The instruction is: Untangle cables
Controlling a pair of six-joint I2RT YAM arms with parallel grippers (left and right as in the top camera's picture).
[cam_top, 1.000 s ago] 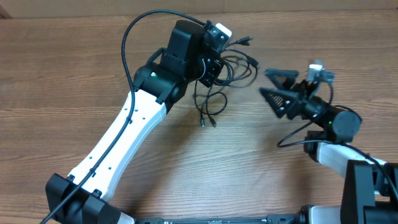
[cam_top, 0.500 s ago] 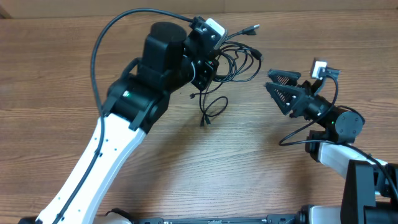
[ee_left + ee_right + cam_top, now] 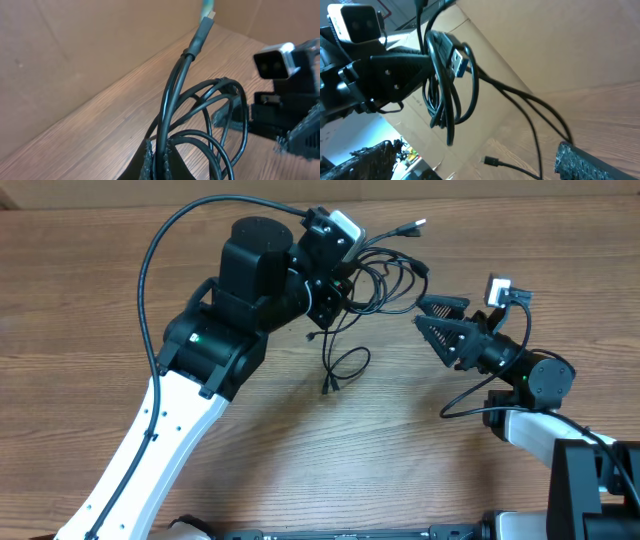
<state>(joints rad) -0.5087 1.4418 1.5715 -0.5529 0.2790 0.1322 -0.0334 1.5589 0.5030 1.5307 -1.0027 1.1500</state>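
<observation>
Tightly pinched in the clamped left end effector [image 3: 338, 288], above the tabletop [image 3: 400, 450]: looped cables [image 3: 385, 280], one strand trailing down; just beside them, wide-spread and empty, right end effector [image 3: 428, 316]

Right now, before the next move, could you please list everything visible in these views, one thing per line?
thin flexible cables: several in one tangle, exact count unclear, black, held up by the left gripper, one strand trailing down toward the table
flat wooden table: one, brown, under everything
cardboard wall: one, brown, along the table's far edge
left arm: one, white and black, reaching in from the near left
right arm: one, white and black, near right
left gripper: one, black, shut on the cables
right gripper: one, black, open, beside the tangle, not touching it
</observation>
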